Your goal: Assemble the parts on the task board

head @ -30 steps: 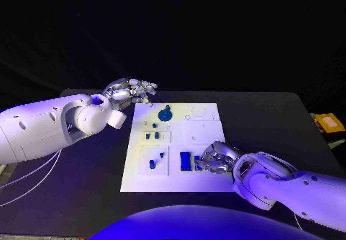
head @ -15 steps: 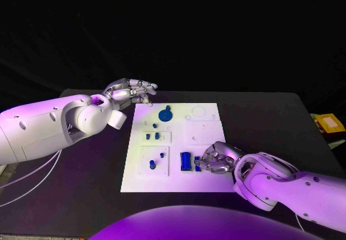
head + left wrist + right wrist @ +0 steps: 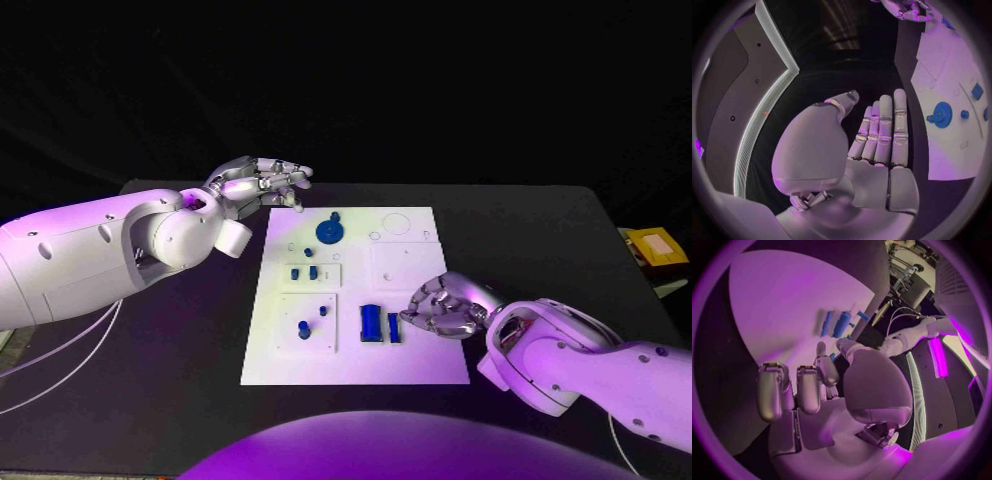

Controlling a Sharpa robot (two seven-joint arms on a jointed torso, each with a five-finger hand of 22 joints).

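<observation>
Fingers of the right hand [image 3: 444,308] hung loosely curled, grasping nothing, beside the blue bar [image 3: 371,321], probably just seated; left hand [image 3: 264,183] released, idle.

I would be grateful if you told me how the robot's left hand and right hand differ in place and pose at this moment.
The left hand sits off the white task board, by its far left corner; the right hand is over the board's near right part, beside the upright blue rectangular parts. In its wrist view the left hand's fingers lie straight and together, while the right hand's fingers bend forward. Both are silver and hold nothing.
</observation>
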